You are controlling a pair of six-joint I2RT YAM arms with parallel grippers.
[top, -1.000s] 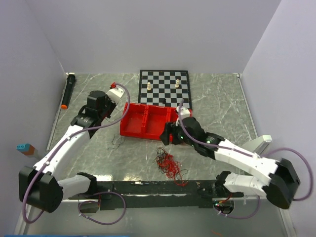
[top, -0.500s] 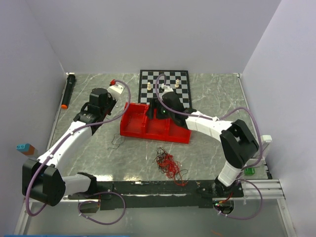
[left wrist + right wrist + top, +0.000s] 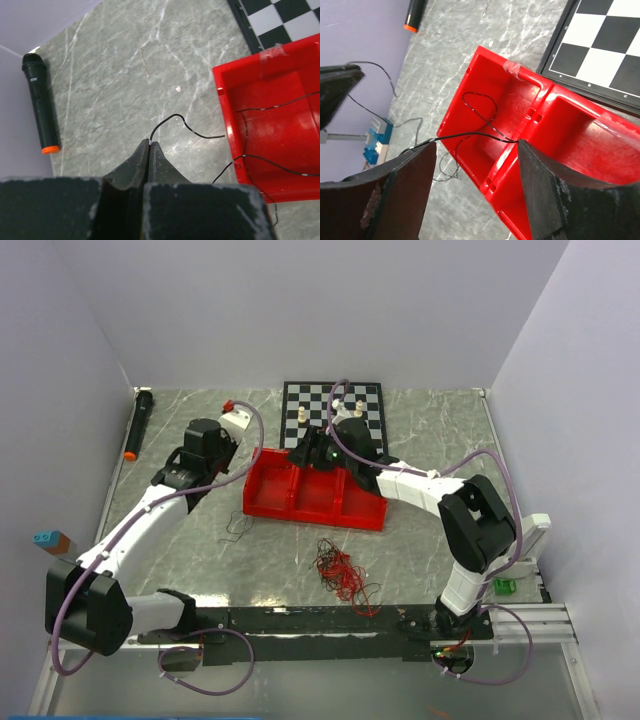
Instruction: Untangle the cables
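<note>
Cables (image 3: 340, 575): I see the red and dark tangle lying on the counter (image 3: 440, 440) near its front edge, just in front of the bin (image 3: 300, 512) but apart from it, between the two arm bases. One thin black wire (image 3: 176, 117) is out of the tangle; it arcs up from the left end effector (image 3: 150, 144), crosses the bin's wall and loops on the floor of the end compartment on the left arm's side. The left end effector is closed tight on that wire's end, its tips pressed together, and it hangs over bare counter just left of the bin; a microphone (image 3: 40, 107) lies well off by the left wall. The right end effector (image 3: 475, 150) is over the far side of the bin, next to the chessboard (image 3: 298, 395); its jaws stand wide apart and grip nothing. In its wrist view a stretch of the black wire crosses the gap between the fingers (image 3: 555, 200); I cannot tell whether it touches either one. A small dark loop (image 3: 237, 527) sits on the counter by the bin's near left corner; I cannot tell if it belongs to the same wire.
</note>
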